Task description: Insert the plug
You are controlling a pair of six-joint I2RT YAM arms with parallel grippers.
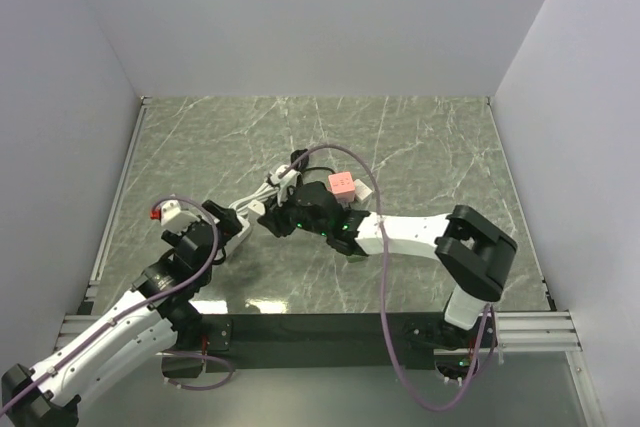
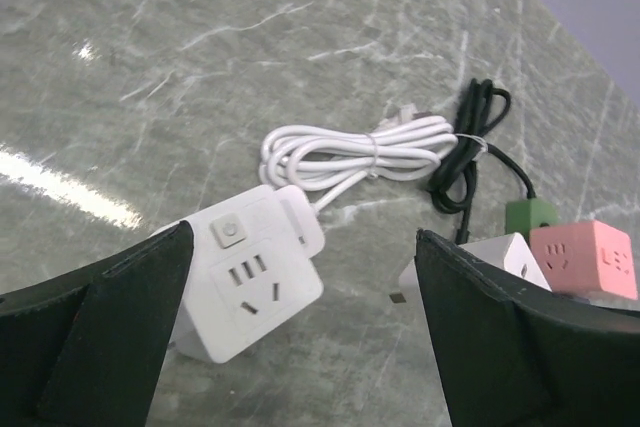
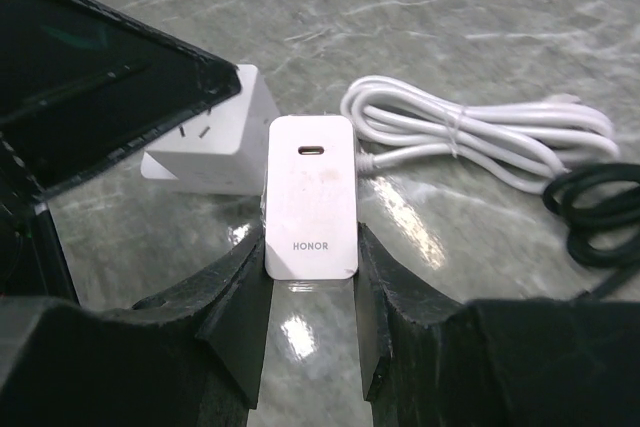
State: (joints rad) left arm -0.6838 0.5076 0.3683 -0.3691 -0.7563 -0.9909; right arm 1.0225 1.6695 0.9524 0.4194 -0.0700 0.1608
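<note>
A white socket cube (image 2: 255, 282) with a three-pin outlet and a power button lies on the marble table, between the fingers of my open left gripper (image 2: 305, 247), close to the left finger (image 2: 110, 327). My right gripper (image 3: 312, 257) is shut on a white HONOR charger plug (image 3: 312, 197) and holds it upright just in front of the cube (image 3: 215, 147). In the left wrist view the charger (image 2: 495, 255) shows partly behind my right finger, its prong pointing at the cube. In the top view both grippers (image 1: 232, 229) (image 1: 270, 221) meet at the table's middle left.
A coiled white cable (image 2: 360, 152) and a black cable (image 2: 470, 142) lie behind the cube. A pink cube (image 2: 585, 259) and a green cube (image 2: 530, 215) sit to the right. Grey walls enclose the table (image 1: 420, 147) on three sides.
</note>
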